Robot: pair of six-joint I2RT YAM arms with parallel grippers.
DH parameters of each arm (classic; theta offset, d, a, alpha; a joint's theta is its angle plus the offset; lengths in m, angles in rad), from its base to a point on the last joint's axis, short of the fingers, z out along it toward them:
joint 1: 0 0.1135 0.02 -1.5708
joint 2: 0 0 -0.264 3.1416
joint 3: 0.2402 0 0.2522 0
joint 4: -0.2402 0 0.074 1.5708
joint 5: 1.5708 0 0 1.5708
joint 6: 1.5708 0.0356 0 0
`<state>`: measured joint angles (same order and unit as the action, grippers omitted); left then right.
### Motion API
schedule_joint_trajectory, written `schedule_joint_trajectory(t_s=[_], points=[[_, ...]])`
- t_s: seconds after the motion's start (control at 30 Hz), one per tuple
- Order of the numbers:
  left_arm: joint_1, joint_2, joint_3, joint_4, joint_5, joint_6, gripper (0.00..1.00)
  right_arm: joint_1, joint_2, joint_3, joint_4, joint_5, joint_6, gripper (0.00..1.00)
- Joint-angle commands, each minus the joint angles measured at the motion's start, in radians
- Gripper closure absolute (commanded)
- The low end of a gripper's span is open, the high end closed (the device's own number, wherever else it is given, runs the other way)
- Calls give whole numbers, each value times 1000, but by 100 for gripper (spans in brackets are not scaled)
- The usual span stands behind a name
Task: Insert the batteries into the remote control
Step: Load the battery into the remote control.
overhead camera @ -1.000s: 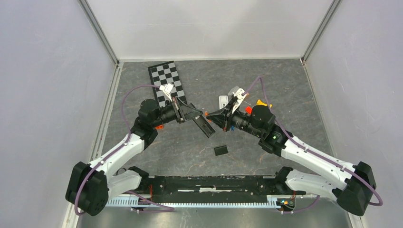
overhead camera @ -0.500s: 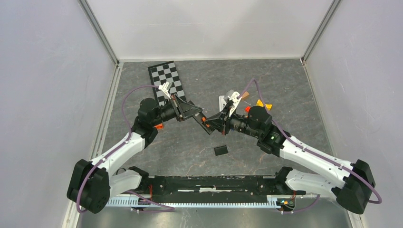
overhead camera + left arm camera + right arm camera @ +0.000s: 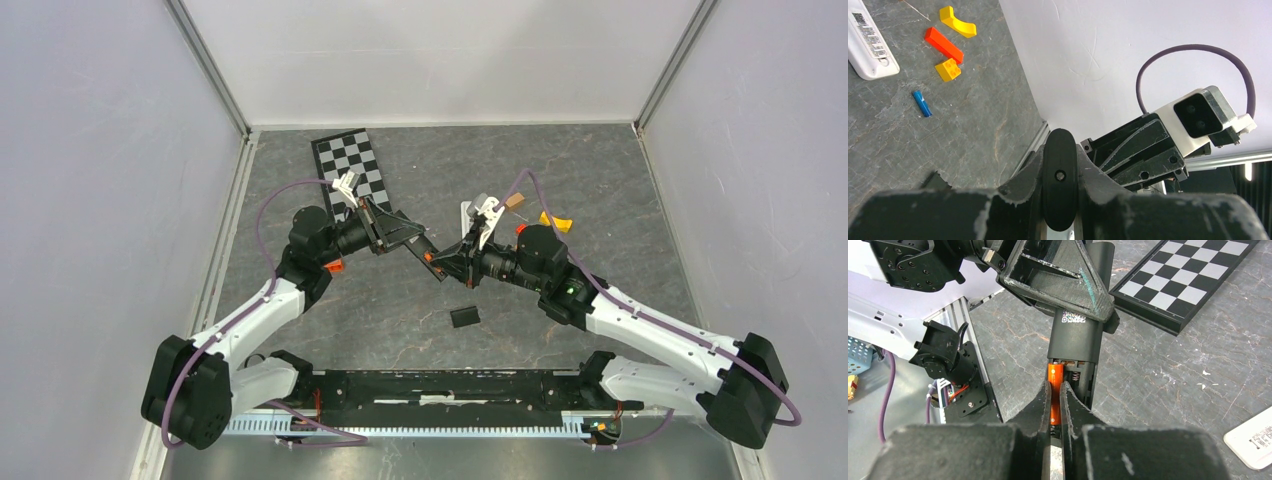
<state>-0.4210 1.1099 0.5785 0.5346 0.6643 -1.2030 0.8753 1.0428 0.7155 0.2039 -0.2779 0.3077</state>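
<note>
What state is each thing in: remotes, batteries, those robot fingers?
black remote: held, battery compartment open.
orange battery: gripped, at the compartment's slot.
battery cover: off, lying loose.
blue battery: lying loose, not loaded.
white remote: lying label side up.
left fingers: shut on black remote.
right fingers: shut on orange battery.

Bright, even light throughout, with soft, faint shadows; in the wrist views the close fingers [image 3: 1038,412] look slightly blurred.
</note>
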Motion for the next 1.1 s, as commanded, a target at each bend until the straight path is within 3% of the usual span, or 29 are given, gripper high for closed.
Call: schedule_joint_trajectory(t_s=[0.0,0.1,0.33,0.5,0.73,0.8,0.93,1.07], points=[[7,-6,34,87,14,-50,98,5,-4,-4,-27,-8,-15,86],[11,-7,34,87,16,-47,98,5,-12,5,-43,8,-7,77],[15,-6,28,86,15,-40,98,5,-17,52,-86,39,13,68],[22,-12,28,89,7,-16,98,4,-37,86,-103,55,40,54],[27,-36,30,108,-14,32,98,3,-85,111,-97,89,119,18],[27,-45,27,124,-23,41,98,2,-109,93,-86,153,186,3],[29,-65,19,136,-48,60,98,2,-155,19,-75,306,444,2],[28,-74,13,144,-68,64,98,2,-112,-10,8,236,640,2]])
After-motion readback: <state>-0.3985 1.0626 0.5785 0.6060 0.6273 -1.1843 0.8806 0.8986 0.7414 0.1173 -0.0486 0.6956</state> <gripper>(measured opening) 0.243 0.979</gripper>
